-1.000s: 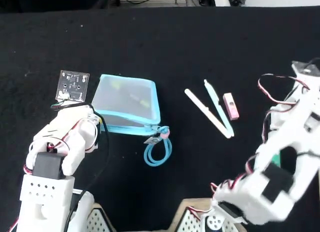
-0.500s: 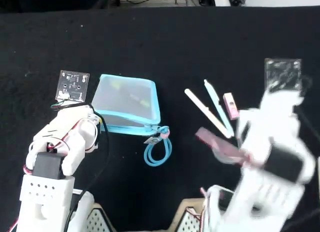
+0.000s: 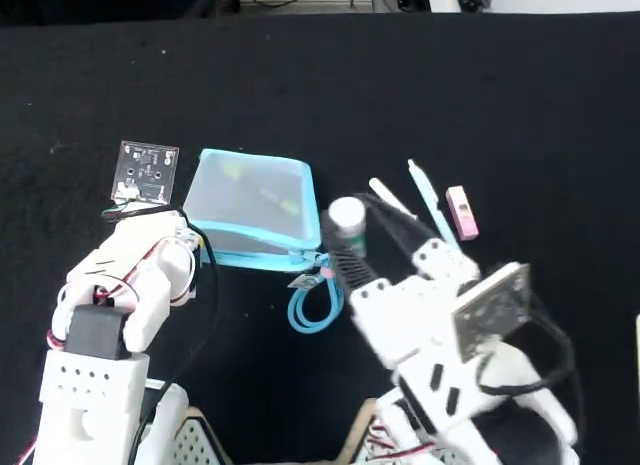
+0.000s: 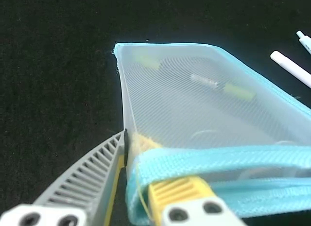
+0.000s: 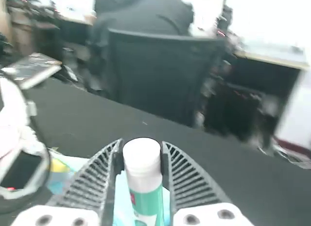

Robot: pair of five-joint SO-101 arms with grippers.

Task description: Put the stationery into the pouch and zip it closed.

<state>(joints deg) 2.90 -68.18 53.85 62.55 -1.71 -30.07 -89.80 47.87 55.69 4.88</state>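
High view: right arm point(image 3: 430, 315) hides the white pen's point(image 3: 384, 194) near end; right gripper point(image 5: 141, 149) clamps glue stick point(image 3: 347, 217), left gripper point(image 4: 130, 153) pinches pouch point(image 3: 255, 200).

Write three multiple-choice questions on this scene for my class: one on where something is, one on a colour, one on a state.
1. Where is the glue stick?
A) in the right gripper
B) in the left gripper
C) inside the pouch

2. What colour is the pouch's trim?
A) red
B) light blue
C) purple

3. What state is the left gripper in?
A) open, holding nothing
B) shut on the pouch
C) shut on the glue stick

Answers:
1 A, the right gripper's fingers flank the white-capped stick.
2 B, the trim along the pouch's edges is light blue.
3 B, its fingers pinch the pouch's corner.
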